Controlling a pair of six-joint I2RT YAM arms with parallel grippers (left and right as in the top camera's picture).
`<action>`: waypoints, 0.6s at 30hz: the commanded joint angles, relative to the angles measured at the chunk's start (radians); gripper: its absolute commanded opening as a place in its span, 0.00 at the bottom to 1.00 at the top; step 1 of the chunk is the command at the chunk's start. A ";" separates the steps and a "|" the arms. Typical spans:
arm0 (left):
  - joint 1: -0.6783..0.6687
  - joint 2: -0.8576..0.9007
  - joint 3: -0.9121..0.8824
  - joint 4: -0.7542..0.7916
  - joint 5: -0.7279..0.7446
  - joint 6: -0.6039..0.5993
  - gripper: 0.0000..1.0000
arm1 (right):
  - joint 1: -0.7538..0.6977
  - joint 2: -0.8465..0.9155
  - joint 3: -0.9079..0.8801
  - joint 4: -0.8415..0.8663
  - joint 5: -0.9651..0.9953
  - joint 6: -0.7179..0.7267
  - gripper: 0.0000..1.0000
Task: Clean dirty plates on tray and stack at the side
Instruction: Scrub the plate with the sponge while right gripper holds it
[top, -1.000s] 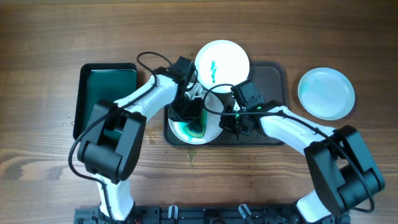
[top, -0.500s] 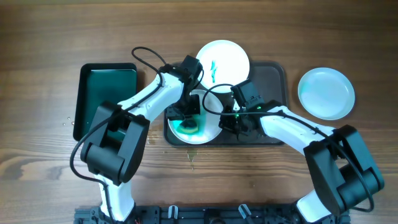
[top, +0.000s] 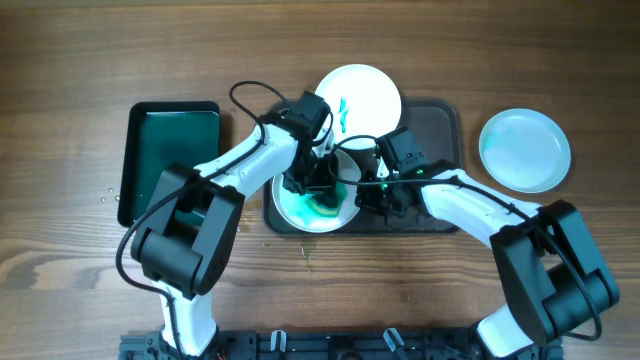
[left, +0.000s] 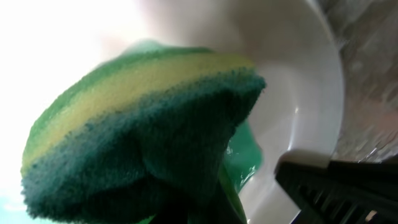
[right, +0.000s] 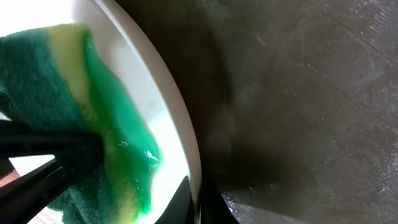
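Table (top: 80, 60): all the things are carried on it.
Tray (top: 440, 150): laid in the middle, with two plates on it.
Clean plate (top: 524, 150): set on the table to the right of the tray; one plate is judged done.
Smeared plate (top: 365, 95): placed at the tray's far edge, not yet washed.
Wet plate (top: 300, 215): kept at the tray's near left, with a green puddle inside.
Sponge (left: 143, 143): pressed into the Wet plate.
Left pincer (top: 318, 185): closed tight on the Sponge.
Right pincer (top: 385, 195): pinched onto the Wet plate's rim.
Left to do: two plates are to be finished, then all three stacked.

Sponge (left: 137, 124): dark green, yellow stripe. Plate (left: 311, 93) white, teal-green smear. Tray (right: 298, 93) dark brown-grey, fine mesh pattern. Bench (top: 90, 60) brown wood grain. Side tray (top: 128, 165) black, green inside.
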 joint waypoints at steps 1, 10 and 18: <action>0.005 0.045 -0.018 0.043 -0.136 -0.114 0.04 | 0.017 0.023 0.005 0.013 -0.081 -0.036 0.04; 0.027 0.044 -0.018 -0.163 -0.603 -0.388 0.04 | 0.017 0.023 0.005 0.013 -0.078 -0.035 0.04; 0.026 0.044 -0.018 -0.151 -0.099 -0.145 0.04 | 0.017 0.023 0.005 0.013 -0.078 -0.034 0.04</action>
